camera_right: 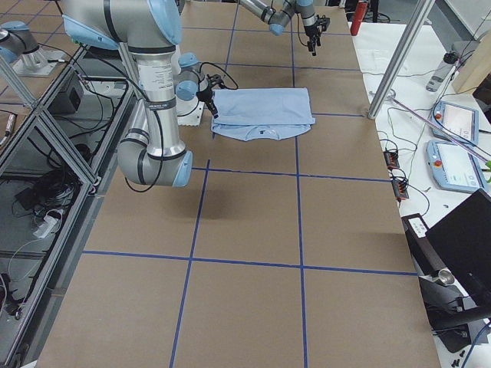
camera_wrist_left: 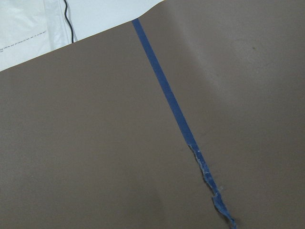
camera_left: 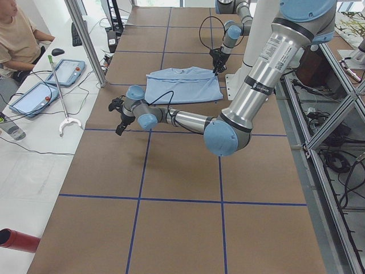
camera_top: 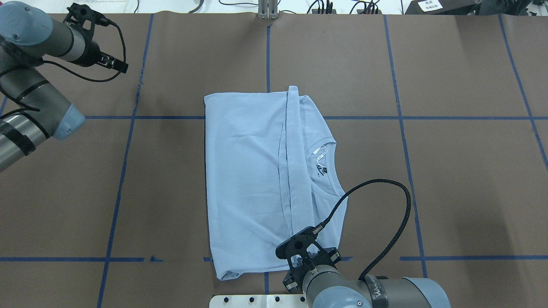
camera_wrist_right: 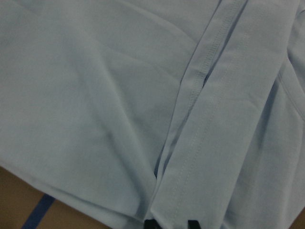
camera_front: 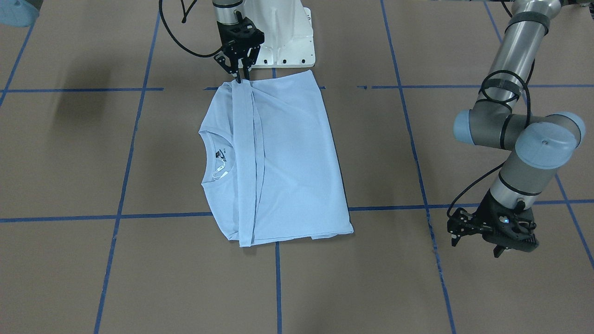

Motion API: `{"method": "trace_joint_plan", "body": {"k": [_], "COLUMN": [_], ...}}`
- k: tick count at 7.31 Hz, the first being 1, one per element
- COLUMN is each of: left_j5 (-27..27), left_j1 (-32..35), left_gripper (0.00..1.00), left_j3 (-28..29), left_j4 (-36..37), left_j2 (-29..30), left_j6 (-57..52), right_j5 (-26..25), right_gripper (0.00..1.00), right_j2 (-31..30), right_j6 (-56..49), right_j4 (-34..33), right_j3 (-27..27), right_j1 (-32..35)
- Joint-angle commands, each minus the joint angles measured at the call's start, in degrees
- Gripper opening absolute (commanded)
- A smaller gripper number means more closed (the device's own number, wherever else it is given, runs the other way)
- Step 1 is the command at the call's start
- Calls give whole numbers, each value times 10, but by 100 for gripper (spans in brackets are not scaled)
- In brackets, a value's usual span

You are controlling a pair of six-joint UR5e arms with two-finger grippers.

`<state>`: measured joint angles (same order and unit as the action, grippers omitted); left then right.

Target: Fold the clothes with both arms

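The light blue T-shirt [camera_front: 287, 162] lies folded flat mid-table, collar and white tag [camera_front: 220, 174] showing; the chest print is hidden. It also shows in the overhead view [camera_top: 244, 179]. A hem strip [camera_wrist_right: 205, 119] runs across it. My right gripper [camera_front: 241, 79] stands on the strip's end nearest the base, fingertips close together with the hem between them [camera_wrist_right: 171, 223]. From overhead its wrist [camera_top: 306, 256] hides the fingertips. My left gripper [camera_front: 452, 229] is open and empty, well off the shirt over bare table [camera_top: 112, 42].
The white pedestal base [camera_front: 283, 37] stands just behind the right gripper. Blue tape lines [camera_wrist_left: 167, 100] grid the brown table cover. In the exterior left view an operator [camera_left: 17, 34], tablets and a metal pole [camera_left: 85, 40] are beyond the table's far side.
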<state>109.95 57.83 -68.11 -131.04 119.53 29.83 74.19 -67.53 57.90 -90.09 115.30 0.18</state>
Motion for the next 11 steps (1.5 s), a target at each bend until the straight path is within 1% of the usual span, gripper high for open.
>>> {"method": "trace_joint_plan", "body": {"k": [1,2,3,4,5,6,7,8,10,11], "left_j5": [0,0,0,0,0,0,0,0,0,0], "left_j1": [0,0,0,0,0,0,0,0,0,0], "left_gripper": [100,100,100,100,100,100,100,100,100,100], "left_j3": [-1,-1,-1,-2,-2,-2,-1,-1,-3,-3], "left_j4": [0,0,0,0,0,0,1,1,1,1], "left_j2": [0,0,0,0,0,0,0,0,0,0], "left_j6": [0,0,0,0,0,0,0,0,0,2], "right_j5": [-1,-1,-2,-2,-2,-1,0,-1,-3,-3], "right_gripper": [20,16,0,0,7,44,54,55,54,47], "right_j2": [3,3,3,3,4,16,24,24,23,23], "right_j6": [-6,-6,-6,-6,-7,-10,-10,-10,-10,-10], "right_j4": [0,0,1,1,1,1,1,1,0,0], "right_j3": [0,0,1,1,2,-1,-11,-23,-24,-24], "right_j1": [0,1,1,1,3,3,3,3,3,3]}}
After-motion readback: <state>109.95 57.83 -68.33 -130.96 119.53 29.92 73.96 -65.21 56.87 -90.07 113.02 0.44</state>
